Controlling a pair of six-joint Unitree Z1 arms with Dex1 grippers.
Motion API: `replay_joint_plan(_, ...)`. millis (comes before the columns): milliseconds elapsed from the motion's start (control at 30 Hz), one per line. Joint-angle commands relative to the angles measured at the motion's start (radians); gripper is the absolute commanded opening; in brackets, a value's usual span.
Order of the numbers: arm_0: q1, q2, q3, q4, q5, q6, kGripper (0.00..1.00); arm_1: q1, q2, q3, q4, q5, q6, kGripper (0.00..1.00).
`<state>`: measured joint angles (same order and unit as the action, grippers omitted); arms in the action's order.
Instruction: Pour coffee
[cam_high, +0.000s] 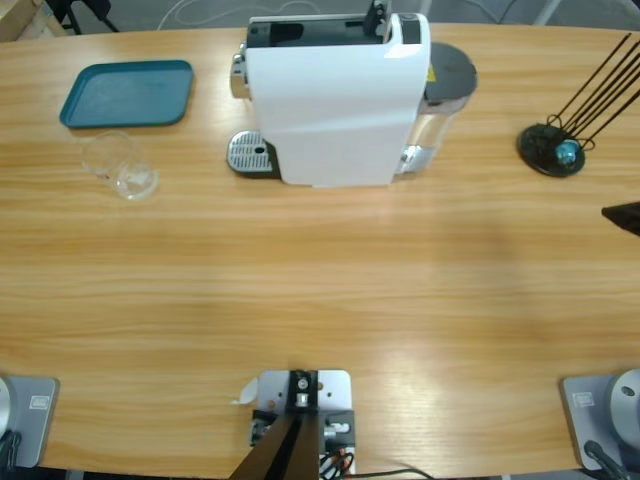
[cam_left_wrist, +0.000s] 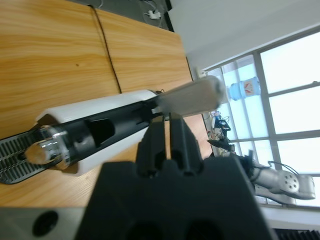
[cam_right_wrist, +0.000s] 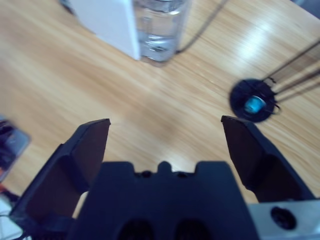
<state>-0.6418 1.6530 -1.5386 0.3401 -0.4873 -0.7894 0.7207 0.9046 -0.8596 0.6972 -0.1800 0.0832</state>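
Left gripper jaws are at the silver lever atop the white boxy coffee machine. Right gripper spread wide, right of machine. Coffee not visible; clear empty glass stands left of machine.

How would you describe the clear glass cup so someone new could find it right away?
Start at the big white coffee machine at the back of the wooden table, then look left to the teal tray. The glass cup stands on the table just in front of that tray, the only see-through, handled thing there.
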Motion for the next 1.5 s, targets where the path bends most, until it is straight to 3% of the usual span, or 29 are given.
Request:
replay_joint_plan(33, -0.119, -0.027, -0.001, -0.079, 0.125, 0.405, 1.0, -0.009, 0.023, 0.071, -0.045, -0.159, 0.054, 0.843)
replay_joint_plan(133, -0.234, -0.089, 0.038, -0.018, 0.399, 0.688, 0.996, -0.075, 0.072, 0.11, -0.141, -0.185, 0.143, 0.686)
replay_joint_plan(233, -0.283, -0.137, 0.083, 0.131, 0.444, 0.858, 0.996, -0.194, 0.157, 0.176, -0.265, -0.159, 0.204, 0.68)
replay_joint_plan(333, -0.321, -0.235, 0.216, 0.202, 0.525, 0.969, 1.0, -0.278, 0.239, 0.247, -0.395, -0.144, 0.242, 0.604)
replay_joint_plan(500, -0.341, -0.459, 0.471, 0.213, 0.594, 0.95, 0.998, -0.356, 0.356, 0.333, -0.593, -0.125, 0.268, 0.595)
replay_joint_plan(667, -0.35, -0.557, 0.602, 0.207, 0.598, 0.882, 0.991, -0.396, 0.449, 0.445, -0.795, -0.112, 0.27, 0.554)
replay_joint_plan(733, -0.361, -0.555, 0.611, 0.202, 0.6, 0.865, 0.991, -0.429, 0.464, 0.472, -0.844, -0.11, 0.28, 0.471)
replay_joint_plan(833, -0.363, -0.551, 0.604, 0.187, 0.611, 0.863, 0.991, -0.436, 0.48, 0.518, -0.925, -0.111, 0.278, 0.471)
replay_joint_plan(1033, -0.365, -0.563, 0.581, 0.18, 0.608, 0.863, 0.991, -0.443, 0.713, 0.716, -1.452, -0.111, 0.279, 0.476)
replay_joint_plan(1167, -0.431, -0.555, 0.571, 0.18, 0.606, 0.839, 0.991, -0.446, 0.838, 0.785, -1.674, -0.115, 0.262, 0.476)
replay_joint_plan(1333, -0.481, -0.5, 0.574, 0.148, 0.612, 0.808, 0.991, -0.455, 0.743, 0.816, -1.674, -0.165, 0.245, 0.467)
replay_joint_plan(1500, -0.491, -0.492, 0.568, 0.131, 0.612, 0.807, 0.991, -0.504, 0.736, 0.805, -1.667, -0.148, 0.223, 0.469)
